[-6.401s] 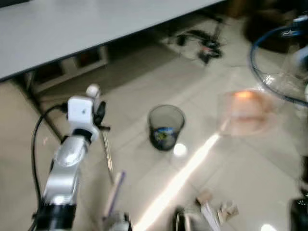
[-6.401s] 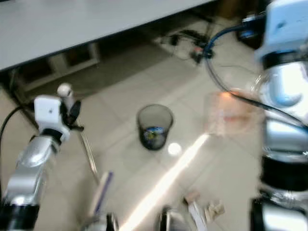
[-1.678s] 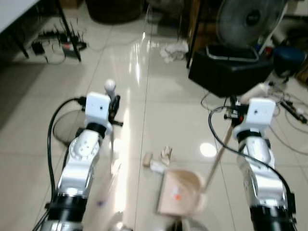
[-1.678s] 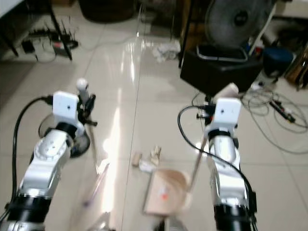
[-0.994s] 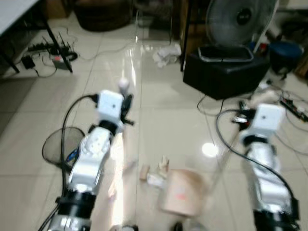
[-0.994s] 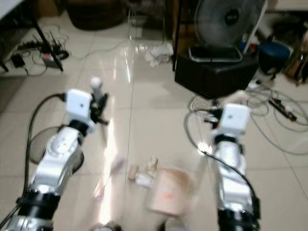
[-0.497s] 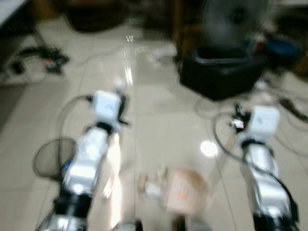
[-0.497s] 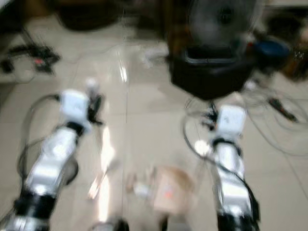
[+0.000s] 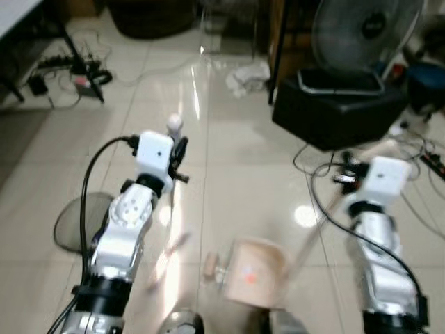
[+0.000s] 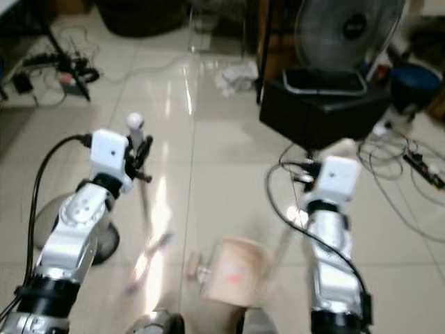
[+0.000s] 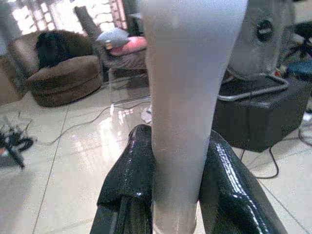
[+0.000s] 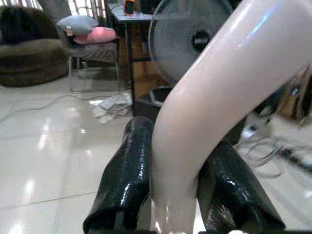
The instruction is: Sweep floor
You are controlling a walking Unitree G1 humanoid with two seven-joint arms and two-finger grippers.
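- Left eye view: my left gripper (image 9: pixel 175 147) is clenched round the broom handle (image 9: pixel 174 125), held upright in front of me, with the broom's lower end (image 9: pixel 169 254) blurred over the tile floor (image 9: pixel 236 174). My right gripper (image 9: pixel 348 169) grasps the dustpan handle (image 9: pixel 327 216), and the dustpan (image 9: pixel 252 273) sits low between my arms. Small scraps of litter (image 9: pixel 211 265) lie just beside its left edge. A second ago those scraps lay a little apart from the pan; now they touch its rim, so I judge the pan is placed for the sweep.
- Right eye view: the mesh wastebasket (image 10: pixel 49 212) stands behind my left arm. A black box (image 10: pixel 323 104) with a fan (image 10: pixel 348 28) on it stands ahead, well apart from the litter. Some seconds ago I faced a table; I have since turned toward the debris.
- Left wrist view: both black fingers (image 11: pixel 131 180) press against the pale broom handle, a firm hold.
- Right wrist view: my fingers (image 12: pixel 129 170) close on the cream dustpan handle likewise. Next, I reckon, the broom pushes the scraps in.
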